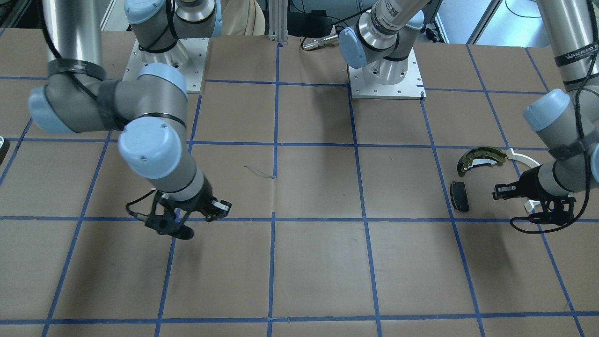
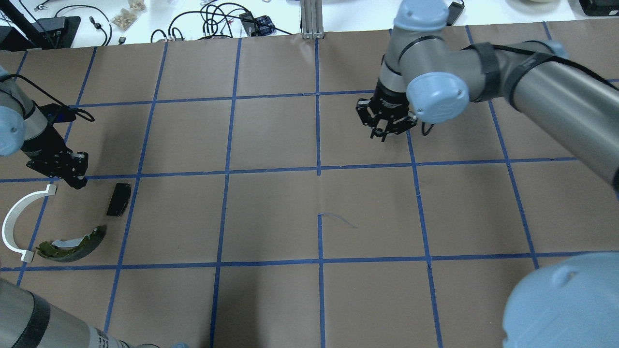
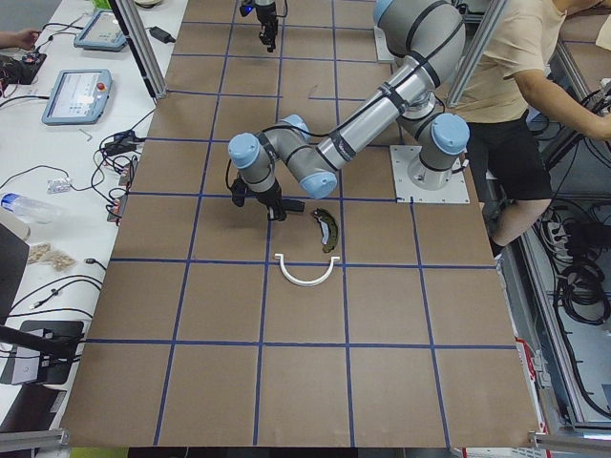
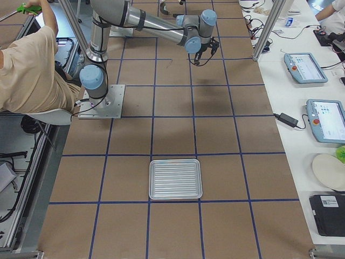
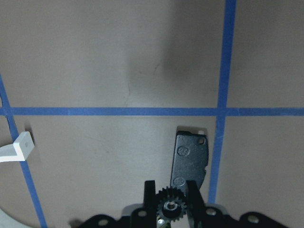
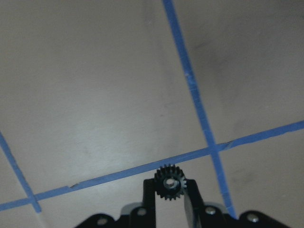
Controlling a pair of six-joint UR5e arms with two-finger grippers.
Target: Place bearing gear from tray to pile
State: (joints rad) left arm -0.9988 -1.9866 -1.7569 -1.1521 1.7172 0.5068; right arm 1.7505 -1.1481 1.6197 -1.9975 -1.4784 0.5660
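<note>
My left gripper is shut on a small black bearing gear and hovers just above the pile. The pile holds a black rectangular pad, a white plastic arc and an olive-gold brake shoe. In the left wrist view the pad lies just beyond the fingertips. My right gripper is shut on a second black bearing gear above bare paper at a blue tape crossing. The silver tray shows only in the exterior right view, with nothing seen in it.
Brown paper with a blue tape grid covers the table. The arm base plates stand at the robot's side. Tablets and cables lie on the white bench beyond the far edge. A person sits by the robot.
</note>
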